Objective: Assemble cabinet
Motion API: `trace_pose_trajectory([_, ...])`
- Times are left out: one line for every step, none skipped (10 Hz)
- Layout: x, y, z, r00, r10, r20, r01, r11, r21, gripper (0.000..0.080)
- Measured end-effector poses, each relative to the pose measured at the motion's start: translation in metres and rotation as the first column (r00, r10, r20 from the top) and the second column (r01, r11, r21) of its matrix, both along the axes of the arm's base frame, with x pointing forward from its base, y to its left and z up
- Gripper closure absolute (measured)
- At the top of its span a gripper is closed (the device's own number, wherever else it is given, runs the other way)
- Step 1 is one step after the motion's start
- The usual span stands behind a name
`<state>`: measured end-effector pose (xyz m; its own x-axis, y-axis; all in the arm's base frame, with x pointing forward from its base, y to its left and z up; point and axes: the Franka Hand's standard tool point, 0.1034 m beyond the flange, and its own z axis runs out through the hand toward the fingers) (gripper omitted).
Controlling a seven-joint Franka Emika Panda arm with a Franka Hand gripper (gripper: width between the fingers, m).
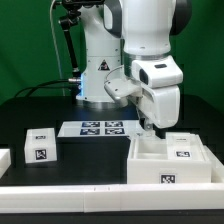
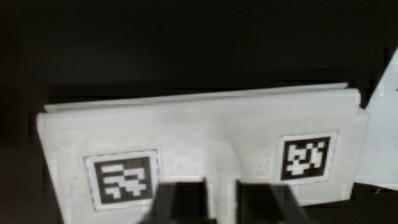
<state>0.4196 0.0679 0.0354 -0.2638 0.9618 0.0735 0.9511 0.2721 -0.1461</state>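
The cabinet [image 1: 146, 168] is a white open box with inner walls and tags, standing at the exterior view's right near the front. My gripper [image 1: 148, 127] reaches down at its back left corner. In the wrist view a white tagged face of the cabinet [image 2: 196, 125] fills the lower part of the picture, with two tags on it. The two dark fingers [image 2: 178, 203] stand close together with only a thin white strip between them, and my gripper [image 2: 208, 206] is opening a little at a thin wall of the cabinet. A small white drawer block [image 1: 38, 147] with tags lies on the table at the exterior view's left.
The marker board [image 1: 100, 128] lies flat behind the middle of the table. A long white border rail [image 1: 90, 195] runs along the front. Another white part [image 1: 4, 158] shows at the far left edge. The robot's base [image 1: 100, 70] stands behind.
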Motion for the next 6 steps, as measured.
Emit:
trace_pose_trajectory([0.0000, -0.0002, -0.0001, 1.000, 0.000, 0.000, 0.000, 1.000, 0.000, 0.0528])
trace_pose_trajectory([-0.0002, -0.0001, -0.0004, 1.000, 0.006, -0.001, -0.006, 1.000, 0.001, 0.0393])
trace_pose_trajectory([-0.0009, 0.0009, -0.0019, 1.000, 0.021, -0.003, -0.021, 1.000, 0.005, 0.0210])
trace_pose_trajectory([-0.0021, 0.0031, -0.0034, 1.000, 0.024, -0.007, -0.024, 1.000, 0.008, 0.0210])
trace_pose_trajectory([-0.0035, 0.0036, -0.0045, 1.000, 0.025, -0.010, -0.025, 1.000, 0.008, 0.0082])
trace_pose_trajectory([-0.0061, 0.0036, -0.0063, 1.000, 0.024, -0.016, -0.024, 1.000, 0.009, 0.0082])
